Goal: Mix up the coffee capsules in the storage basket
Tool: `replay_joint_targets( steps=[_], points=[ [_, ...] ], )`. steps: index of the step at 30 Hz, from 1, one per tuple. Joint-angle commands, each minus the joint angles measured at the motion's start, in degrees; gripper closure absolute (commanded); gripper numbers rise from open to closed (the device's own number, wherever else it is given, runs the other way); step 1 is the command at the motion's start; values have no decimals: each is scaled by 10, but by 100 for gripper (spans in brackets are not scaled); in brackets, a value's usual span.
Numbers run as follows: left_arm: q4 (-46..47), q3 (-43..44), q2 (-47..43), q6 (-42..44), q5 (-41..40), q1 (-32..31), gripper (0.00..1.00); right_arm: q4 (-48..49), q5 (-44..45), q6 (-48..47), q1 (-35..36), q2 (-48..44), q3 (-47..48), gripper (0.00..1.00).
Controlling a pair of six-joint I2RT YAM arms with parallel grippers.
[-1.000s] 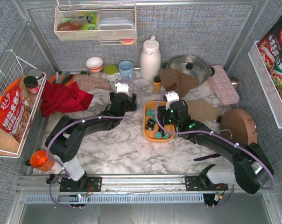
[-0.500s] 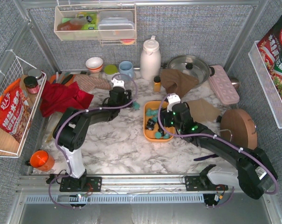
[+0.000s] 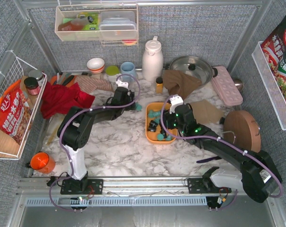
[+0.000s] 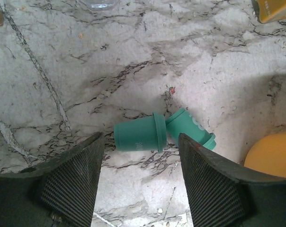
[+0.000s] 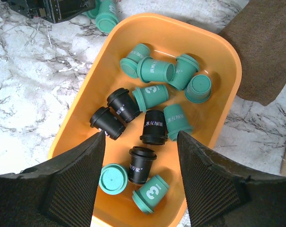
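Orange plastic forms the storage basket [image 5: 219, 43], which sits on the marble table [image 4: 133, 56] with its long side running away from the arms. Inside it lie the coffee capsules, eight teal ones [image 5: 150, 96] and four black ones [image 5: 154, 126], all tipped on their sides or upended. The teal ones gather mostly toward the far end and the black ones sit around the middle. Two more teal capsules lie outside on the marble, just beside the basket's far left corner: one [image 4: 138, 137] on its side and the other [image 4: 192, 130] tilted against it, rim touching base. The right gripper [image 5: 142, 137] hangs over the near half of the basket with its jaws spread wide, holding nothing. The left gripper [image 4: 140, 156] hovers over the two loose capsules, its jaws equally wide and empty, with the nearer capsule between the fingertips. A brown cloth [image 5: 271, 42] lies on the table just right of the basket. A small amber bottle [image 3: 158, 85] stands behind it.
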Motion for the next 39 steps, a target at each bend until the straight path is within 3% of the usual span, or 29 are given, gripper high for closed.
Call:
replay_joint_targets(
  steps=[1, 17, 29, 35, 39],
  points=[
    [3, 1, 5, -3, 6, 3, 28, 6, -4, 2, 0, -3, -1, 34],
    [10, 8, 14, -9, 16, 5, 40, 2, -9, -1, 0, -4, 1, 34],
    [13, 10, 36, -18, 29, 6, 41, -2, -9, -3, 0, -6, 1, 34],
    [36, -8, 20, -7, 31, 6, 53, -2, -9, -3, 0, -7, 1, 34],
    [77, -43, -19, 9, 38, 6, 55, -2, -10, -3, 1, -6, 2, 34]
  ],
)
